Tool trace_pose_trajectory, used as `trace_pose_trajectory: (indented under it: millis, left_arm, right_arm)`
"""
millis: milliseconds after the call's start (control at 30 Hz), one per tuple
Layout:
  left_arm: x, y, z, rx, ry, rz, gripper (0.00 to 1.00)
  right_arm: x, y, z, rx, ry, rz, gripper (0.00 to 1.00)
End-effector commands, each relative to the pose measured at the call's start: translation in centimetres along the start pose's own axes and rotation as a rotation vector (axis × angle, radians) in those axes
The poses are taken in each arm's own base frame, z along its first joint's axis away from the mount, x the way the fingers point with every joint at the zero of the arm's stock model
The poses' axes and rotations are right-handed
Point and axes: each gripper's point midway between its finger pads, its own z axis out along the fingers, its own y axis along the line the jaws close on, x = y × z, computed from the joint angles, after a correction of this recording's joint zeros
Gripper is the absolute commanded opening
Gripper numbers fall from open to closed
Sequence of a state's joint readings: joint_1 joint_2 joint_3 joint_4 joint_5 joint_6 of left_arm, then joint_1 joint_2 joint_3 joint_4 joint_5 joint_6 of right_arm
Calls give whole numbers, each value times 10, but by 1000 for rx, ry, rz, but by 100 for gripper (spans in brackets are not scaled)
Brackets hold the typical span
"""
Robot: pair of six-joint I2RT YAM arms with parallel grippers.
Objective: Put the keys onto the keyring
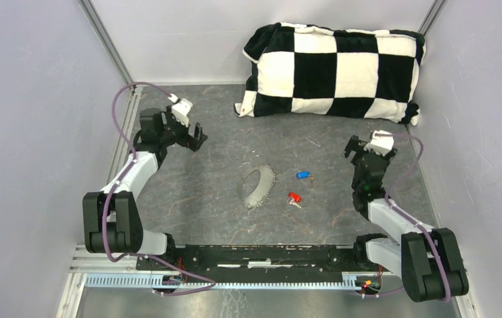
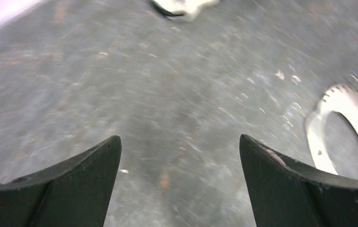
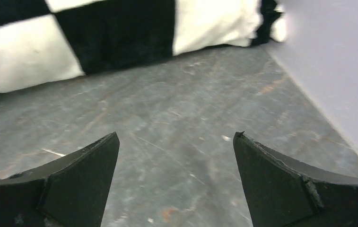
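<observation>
Keyring [image 1: 259,187], a floppy grey oval loop edged with silvery beaded chain, lies on the dark grey tabletop [image 1: 221,156]. Near its right side lie a tiny blue-headed metal key [image 1: 303,175] and a red-headed metal key [image 1: 294,197], neither touching it. The left gripper [image 1: 198,137] and right gripper [image 1: 353,147] hover at either side, jaws spread wide, holding nothing

Pale lilac walls [image 1: 29,119], dark mottled grey tabletop [image 1: 215,192], checkered black-and-white pillow [image 1: 333,71] at back
</observation>
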State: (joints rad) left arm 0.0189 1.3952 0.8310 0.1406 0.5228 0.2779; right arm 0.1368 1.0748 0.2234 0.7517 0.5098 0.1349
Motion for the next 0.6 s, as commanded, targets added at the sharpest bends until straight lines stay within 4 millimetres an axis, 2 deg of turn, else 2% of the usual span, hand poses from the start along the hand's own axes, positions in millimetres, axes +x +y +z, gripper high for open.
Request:
trace_pose_trajectory:
  millis: [0, 67, 100, 167, 233, 367, 433, 567]
  left_arm:
    - [55, -101, -32, 484, 295, 128, 100]
    - [62, -114, -32, 518, 357, 191, 100]
    - [63, -120, -30, 530, 368, 185, 100]
    - [56, -129, -24, 564, 358, 137, 100]
    - [48, -132, -16, 567, 354, 69, 100]
    - [46, -128, 2, 535, 387, -35, 100]
    - [44, -122, 7, 502, 414, -57, 100]
    - [47, -109, 14, 426, 468, -100, 100]
  right_arm:
    - [32, 45, 4, -173, 273, 18, 98]
    - [34, 82, -7, -398, 254, 0, 98]
    - [34, 95, -12, -459, 248, -7, 98]
    - [26, 126, -15, -567, 243, -35, 98]
    - [22, 166, -21, -681, 264, -88, 95]
    - [22, 249, -41, -871, 304, -239, 91]
    - [27, 284, -53, -981, 320, -268, 89]
    - [45, 330, -63, -1160, 408, -286, 83]
